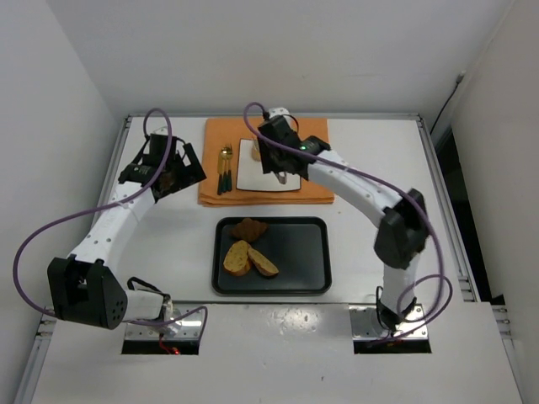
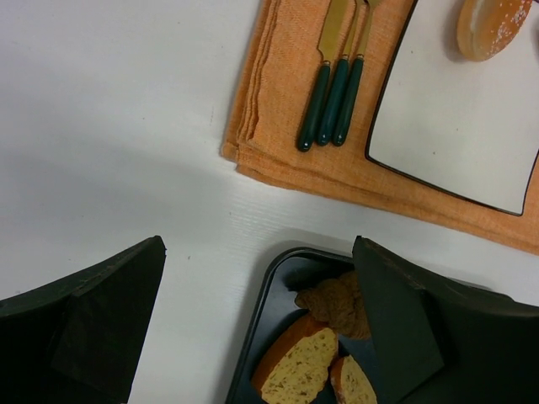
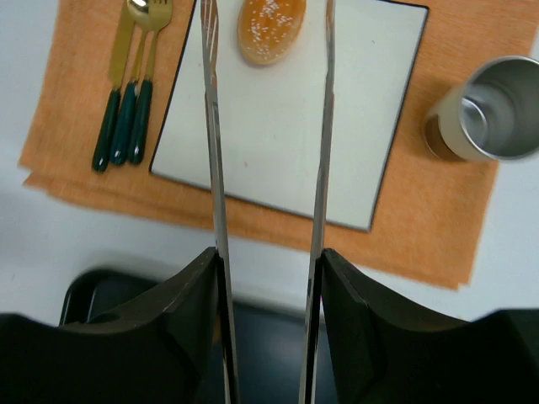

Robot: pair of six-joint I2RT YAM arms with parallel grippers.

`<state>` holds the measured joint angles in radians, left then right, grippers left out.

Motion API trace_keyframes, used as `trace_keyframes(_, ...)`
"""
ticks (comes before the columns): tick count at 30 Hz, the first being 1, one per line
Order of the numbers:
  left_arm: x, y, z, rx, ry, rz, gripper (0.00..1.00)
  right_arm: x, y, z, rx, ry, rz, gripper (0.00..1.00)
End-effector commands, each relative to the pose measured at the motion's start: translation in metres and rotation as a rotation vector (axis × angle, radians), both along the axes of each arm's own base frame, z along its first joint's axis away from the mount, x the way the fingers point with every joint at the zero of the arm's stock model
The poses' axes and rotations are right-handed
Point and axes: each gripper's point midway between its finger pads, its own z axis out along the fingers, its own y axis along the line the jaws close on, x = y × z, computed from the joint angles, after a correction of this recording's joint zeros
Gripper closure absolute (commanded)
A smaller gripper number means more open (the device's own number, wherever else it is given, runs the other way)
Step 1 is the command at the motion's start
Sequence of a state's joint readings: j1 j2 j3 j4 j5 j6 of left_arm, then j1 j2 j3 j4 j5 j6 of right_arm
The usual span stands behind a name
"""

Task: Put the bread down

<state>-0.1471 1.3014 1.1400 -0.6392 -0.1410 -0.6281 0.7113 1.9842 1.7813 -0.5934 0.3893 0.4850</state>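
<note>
Where each piece lies: roll (image 3: 271, 29) on the white plate (image 3: 278, 143), at its far edge; brown pastry (image 1: 248, 227) on the black tray (image 1: 295, 252), beside two toast slices (image 1: 238, 257).
Right claw (image 1: 280, 175): holding metal tongs, above the plate.
Left claw (image 2: 253, 328): wide apart, empty, near the tray.

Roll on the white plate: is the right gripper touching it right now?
Apart. The right wrist view shows the roll lying between the arms of the metal tongs in the right gripper, with a strip of bare white plate visible on each side of it.

The glossy orange roll (image 3: 271, 29) lies on the white plate (image 3: 278, 143), the dark brown croissant (image 2: 337, 305) in the black tray (image 1: 299, 252).
</note>
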Motion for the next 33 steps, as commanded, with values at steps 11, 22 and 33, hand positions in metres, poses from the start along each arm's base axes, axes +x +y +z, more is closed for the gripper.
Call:
trace_keyframes(11,0.000,0.007,0.020,0.012,-0.056,0.006,0.00,-0.196,-0.037,0.020,0.129,0.162,0.244,0.52)
trace_keyframes(22,0.001,0.008,0.019,0.020,-0.048,0.012,0.00,-0.247,-0.002,-0.005,0.149,0.244,0.331,0.49)
trace_keyframes(33,0.001,0.006,0.019,0.014,-0.047,0.005,0.00,-0.246,0.016,-0.025,0.063,0.249,0.347,0.66)
